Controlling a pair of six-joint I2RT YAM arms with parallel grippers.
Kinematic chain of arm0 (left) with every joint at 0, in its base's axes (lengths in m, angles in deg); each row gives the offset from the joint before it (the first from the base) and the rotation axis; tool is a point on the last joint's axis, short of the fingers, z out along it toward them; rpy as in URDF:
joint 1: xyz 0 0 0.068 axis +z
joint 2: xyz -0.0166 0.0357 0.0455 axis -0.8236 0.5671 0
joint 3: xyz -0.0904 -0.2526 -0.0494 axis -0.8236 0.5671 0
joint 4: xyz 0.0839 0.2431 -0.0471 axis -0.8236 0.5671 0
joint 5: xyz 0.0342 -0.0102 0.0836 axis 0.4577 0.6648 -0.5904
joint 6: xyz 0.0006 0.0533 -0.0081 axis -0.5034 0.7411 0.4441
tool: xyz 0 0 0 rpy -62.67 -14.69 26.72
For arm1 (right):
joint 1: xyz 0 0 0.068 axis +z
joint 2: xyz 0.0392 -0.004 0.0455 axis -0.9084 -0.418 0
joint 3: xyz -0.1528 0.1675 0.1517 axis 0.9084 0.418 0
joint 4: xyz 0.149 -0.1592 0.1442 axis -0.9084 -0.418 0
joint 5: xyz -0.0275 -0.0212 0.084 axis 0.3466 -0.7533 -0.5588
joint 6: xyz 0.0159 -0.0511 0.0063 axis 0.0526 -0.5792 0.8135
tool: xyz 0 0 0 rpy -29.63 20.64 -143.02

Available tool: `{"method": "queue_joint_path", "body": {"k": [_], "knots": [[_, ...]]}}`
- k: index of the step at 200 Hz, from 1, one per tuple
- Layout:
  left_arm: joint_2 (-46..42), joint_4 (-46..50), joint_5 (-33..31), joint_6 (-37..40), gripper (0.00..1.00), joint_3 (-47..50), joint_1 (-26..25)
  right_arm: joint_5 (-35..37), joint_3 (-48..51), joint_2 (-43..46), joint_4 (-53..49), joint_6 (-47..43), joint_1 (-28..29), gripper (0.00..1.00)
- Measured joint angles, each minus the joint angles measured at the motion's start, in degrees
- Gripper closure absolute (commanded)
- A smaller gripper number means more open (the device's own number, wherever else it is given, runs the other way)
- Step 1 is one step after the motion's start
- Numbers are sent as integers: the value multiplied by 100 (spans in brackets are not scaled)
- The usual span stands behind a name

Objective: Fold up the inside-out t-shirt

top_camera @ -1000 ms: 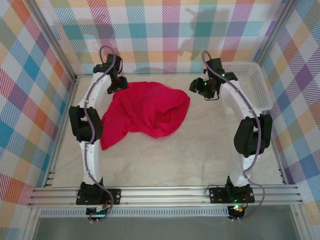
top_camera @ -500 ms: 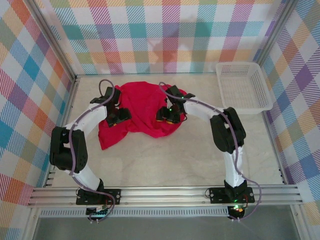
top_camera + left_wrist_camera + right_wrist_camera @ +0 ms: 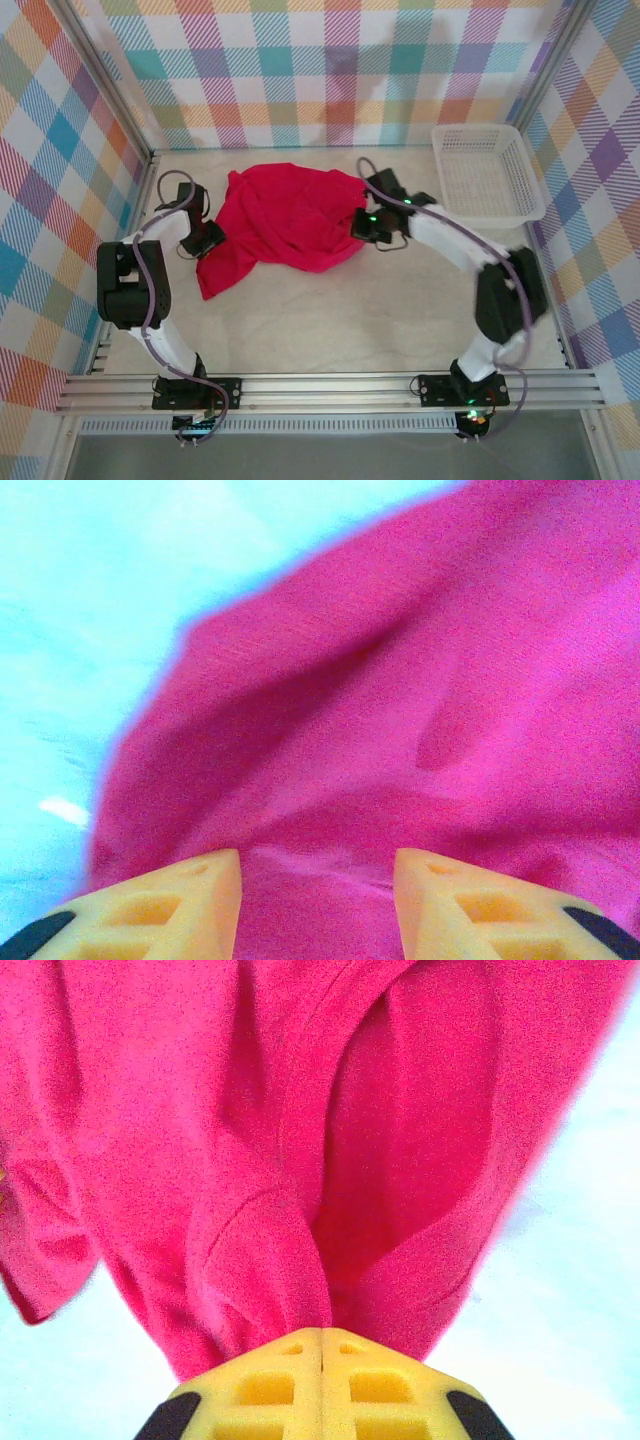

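Note:
The inside-out t-shirt (image 3: 285,215) lies crumpled, bright red, in the middle of the table. My left gripper (image 3: 208,241) is at its left edge. In the left wrist view its yellow fingers (image 3: 190,900) stand apart, open, over a fold of the t-shirt (image 3: 400,680), with cloth lying between them. My right gripper (image 3: 360,223) is at the shirt's right edge. In the right wrist view that gripper (image 3: 322,1332) is shut on a gathered bunch of the t-shirt (image 3: 300,1110), which fans out from the tips.
A white plastic basket (image 3: 476,128) stands at the back right corner. Metal rails and checked walls enclose the pale table (image 3: 340,310), which is bare in front of the shirt.
My right gripper shut on the shirt's right edge and moved right with it. My left gripper came off the cloth's middle to its left edge, jaws narrowing.

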Motion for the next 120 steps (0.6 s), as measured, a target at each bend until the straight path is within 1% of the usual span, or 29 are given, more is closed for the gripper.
{"method": "queue_joint_path", "body": {"k": [13,23,41,46,52,57,62,75,85,105,120], "knots": [[-42,-33,-68,-68,59,157,74,157,691,837,66,33,-129,100],[-122,-66,-98,-103,61,289,74,225,1252,1307,164,85,-153,100],[-356,-114,-131,-144,62,474,11,208,2288,1674,485,267,-142,100],[-452,-118,-168,-151,62,516,-22,190,2540,1670,557,326,-142,94],[-573,-120,-219,-155,60,555,-81,164,2782,1624,619,396,-142,84],[-680,-127,-264,-155,57,586,-146,146,2951,1565,638,455,-142,73],[-798,-127,-291,-146,53,605,-245,131,3069,1502,638,463,-142,66],[-1134,-216,-247,-48,43,614,-680,131,3161,1366,568,546,-142,65],[-1340,-291,-122,142,38,573,-1147,142,3117,1364,551,562,-142,64],[-1467,-424,142,374,37,374,-2096,208,2828,1429,444,540,-101,63],[-1460,-546,433,417,36,337,-2623,269,2496,1467,380,492,-35,60]]}}
